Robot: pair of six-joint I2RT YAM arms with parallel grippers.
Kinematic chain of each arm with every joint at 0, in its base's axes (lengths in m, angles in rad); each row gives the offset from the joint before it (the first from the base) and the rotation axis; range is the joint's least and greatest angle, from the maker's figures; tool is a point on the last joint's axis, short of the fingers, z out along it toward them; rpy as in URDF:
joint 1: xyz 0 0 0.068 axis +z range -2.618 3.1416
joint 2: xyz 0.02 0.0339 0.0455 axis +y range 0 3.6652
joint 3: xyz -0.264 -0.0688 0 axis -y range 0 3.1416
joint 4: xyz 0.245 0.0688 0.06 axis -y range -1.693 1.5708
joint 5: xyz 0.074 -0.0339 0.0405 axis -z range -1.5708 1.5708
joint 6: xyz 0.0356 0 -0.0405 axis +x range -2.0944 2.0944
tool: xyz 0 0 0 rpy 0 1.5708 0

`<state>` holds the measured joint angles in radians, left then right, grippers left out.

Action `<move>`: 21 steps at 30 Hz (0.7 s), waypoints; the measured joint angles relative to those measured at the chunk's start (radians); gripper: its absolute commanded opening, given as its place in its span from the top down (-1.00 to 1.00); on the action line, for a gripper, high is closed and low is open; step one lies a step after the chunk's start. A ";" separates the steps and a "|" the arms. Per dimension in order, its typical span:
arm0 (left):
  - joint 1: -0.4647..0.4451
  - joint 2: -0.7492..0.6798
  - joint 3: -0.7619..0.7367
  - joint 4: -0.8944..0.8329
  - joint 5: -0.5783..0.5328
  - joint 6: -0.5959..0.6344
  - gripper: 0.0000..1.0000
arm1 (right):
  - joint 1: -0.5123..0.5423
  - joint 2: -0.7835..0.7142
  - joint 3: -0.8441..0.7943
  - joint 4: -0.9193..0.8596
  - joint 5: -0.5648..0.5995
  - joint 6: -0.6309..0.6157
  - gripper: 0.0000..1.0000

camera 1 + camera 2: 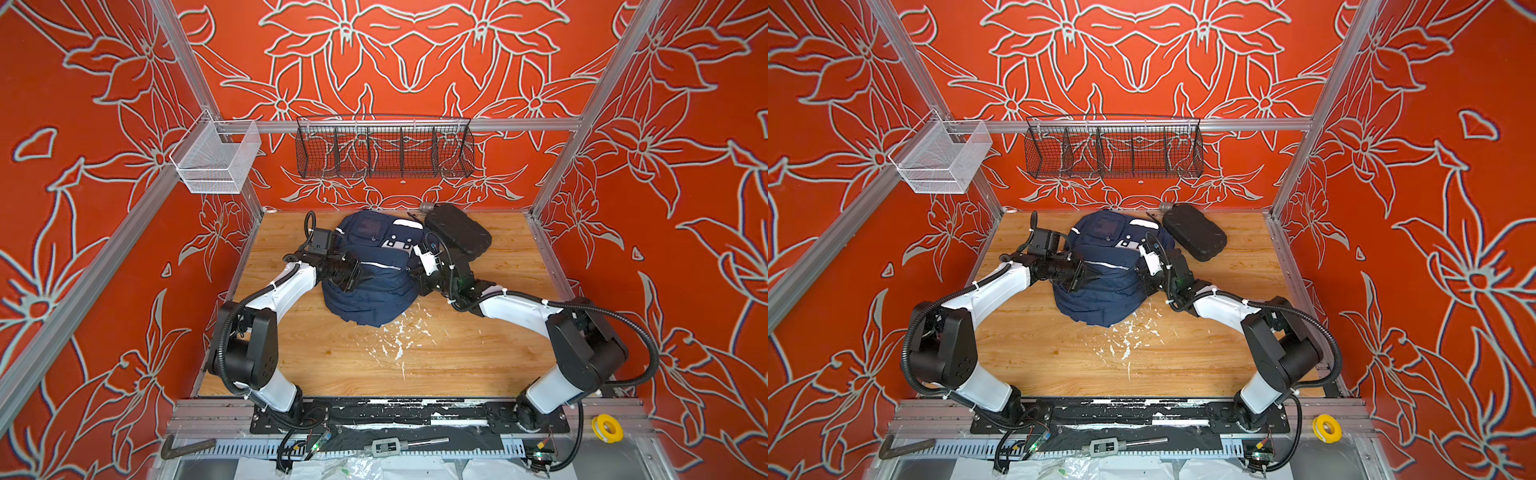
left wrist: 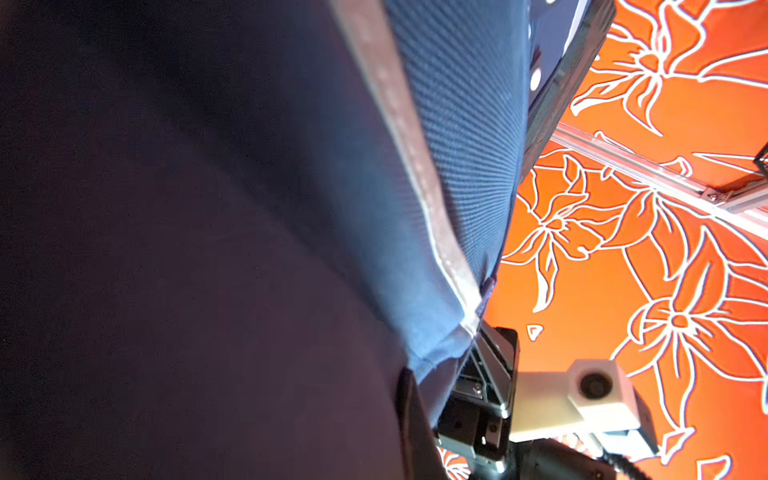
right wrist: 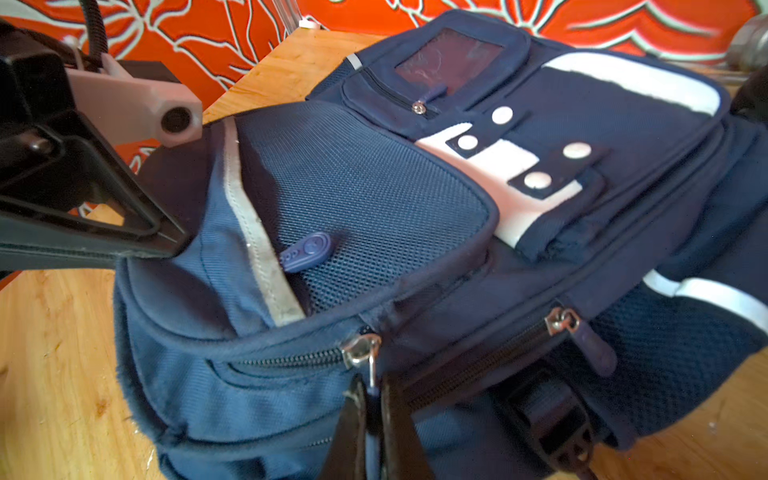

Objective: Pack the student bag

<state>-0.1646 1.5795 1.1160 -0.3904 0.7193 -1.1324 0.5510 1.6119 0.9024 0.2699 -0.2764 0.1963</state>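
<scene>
The student bag, a navy-blue backpack, lies front-up at the back middle of the wooden table in both top views. My left gripper reaches in from the left and is shut on a fold of the bag's front fabric beside the reflective stripe. In the left wrist view dark bag cloth fills most of the picture. My right gripper, low on the bag's right side, is shut on the zip pull of a front pocket.
A black oval hard case lies right beside the bag at the back right. A black wire basket and a white mesh basket hang on the frame. White flecks mark the table in front of the bag.
</scene>
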 measured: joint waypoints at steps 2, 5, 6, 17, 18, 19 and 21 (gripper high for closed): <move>-0.001 -0.013 0.000 0.003 -0.015 0.025 0.33 | -0.004 0.001 0.011 -0.013 -0.013 0.000 0.30; -0.001 -0.052 0.007 -0.057 -0.063 0.095 -0.13 | -0.065 -0.036 -0.017 -0.011 0.063 -0.024 -0.32; -0.006 -0.069 0.020 -0.082 -0.096 0.130 -0.19 | -0.089 -0.064 -0.037 -0.011 0.091 -0.036 -0.71; -0.060 -0.306 0.037 -0.135 -0.689 0.552 -0.95 | -0.183 -0.394 -0.141 -0.071 0.620 -0.175 -0.94; -0.056 -0.326 -0.003 -0.108 -0.771 0.607 -0.95 | -0.212 -0.395 -0.163 -0.078 0.664 -0.168 -0.94; -0.048 -0.343 -0.050 -0.070 -0.827 0.657 -0.95 | -0.237 -0.387 -0.175 -0.093 0.700 -0.160 -0.94; 0.011 -0.363 -0.167 0.019 -0.900 0.740 -0.95 | -0.290 -0.343 -0.187 -0.140 0.796 -0.126 -0.94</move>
<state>-0.1535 1.2167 0.9485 -0.3717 -0.1806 -0.3923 0.2607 1.2690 0.7151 0.1303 0.5198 0.0704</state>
